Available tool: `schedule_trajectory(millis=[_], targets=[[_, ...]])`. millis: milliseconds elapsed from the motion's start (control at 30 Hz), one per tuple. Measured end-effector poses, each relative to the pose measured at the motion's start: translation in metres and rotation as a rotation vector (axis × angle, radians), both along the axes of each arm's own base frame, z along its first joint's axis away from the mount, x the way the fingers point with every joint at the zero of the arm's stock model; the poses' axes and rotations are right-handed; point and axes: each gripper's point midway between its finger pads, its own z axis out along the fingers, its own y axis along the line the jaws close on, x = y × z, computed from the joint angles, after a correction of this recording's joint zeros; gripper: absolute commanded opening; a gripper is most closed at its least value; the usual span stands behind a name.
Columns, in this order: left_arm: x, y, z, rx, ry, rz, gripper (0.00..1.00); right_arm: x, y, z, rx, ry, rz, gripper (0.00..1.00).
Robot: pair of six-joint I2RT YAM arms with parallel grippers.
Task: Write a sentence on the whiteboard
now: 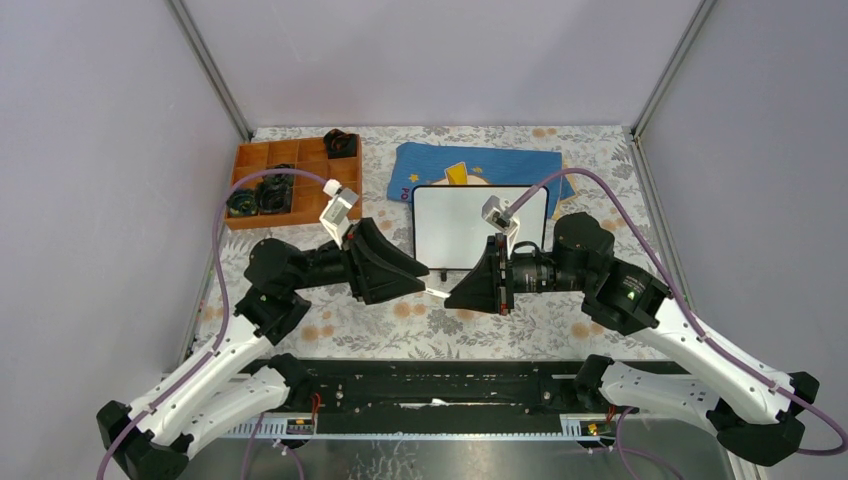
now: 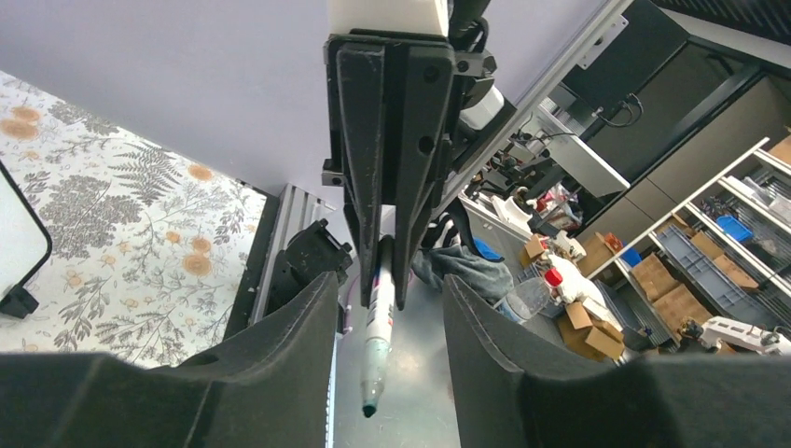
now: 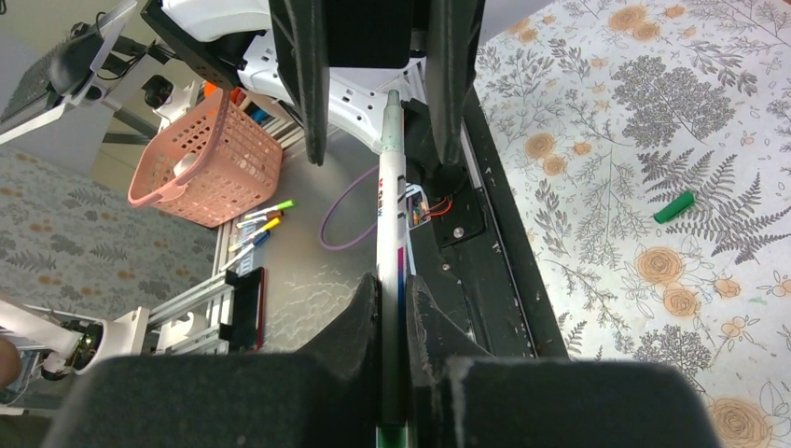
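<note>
The right fingers [image 3: 359, 322] grip a marker [image 3: 389, 215] tightly. The left fingers [image 2: 284, 331] stand wide around its tip, with the whiteboard [image 1: 455, 215] at 12 o'clock.

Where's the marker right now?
Top view, centre, by the whiteboard's near edge: the marker is clamped in the right gripper, its tip between the left gripper's open fingers.

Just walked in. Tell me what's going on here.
The right gripper is clamped on a white marker, holding it level between the two arms in front of the whiteboard. The marker is uncapped, and what looks like its green cap lies on the floral table. The left gripper is open, with a finger on either side of the marker's tip end. No writing shows on the visible part of the whiteboard.
</note>
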Motion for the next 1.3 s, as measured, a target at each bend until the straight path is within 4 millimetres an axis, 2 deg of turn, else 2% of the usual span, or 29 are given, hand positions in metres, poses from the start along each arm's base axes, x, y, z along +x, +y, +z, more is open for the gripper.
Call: schedule_trajectory(millis=[200,400,533,733,1000,1300], targets=[[-0.006,0.001,0.006,0.004,-0.038,-0.027,0.58,0.000,-0.001,0.001,-0.003,-0.010,0.002,0.00],[-0.007,0.001,-0.003,0.040,-0.034,-0.036,0.59,-0.001,-0.002,0.001,-0.005,-0.012,0.002,0.00],[-0.007,0.000,-0.007,0.053,-0.029,-0.037,0.53,-0.001,-0.002,0.001,-0.002,-0.014,0.002,0.00],[-0.009,0.001,-0.007,0.054,-0.037,-0.043,0.38,-0.001,-0.003,0.001,-0.002,-0.014,0.002,0.00],[-0.012,0.002,-0.008,0.059,-0.047,-0.055,0.42,-0.001,-0.002,0.001,-0.002,-0.015,0.001,0.00],[-0.013,0.003,-0.010,0.070,-0.041,-0.056,0.26,0.000,-0.002,0.001,-0.003,-0.019,-0.005,0.00]])
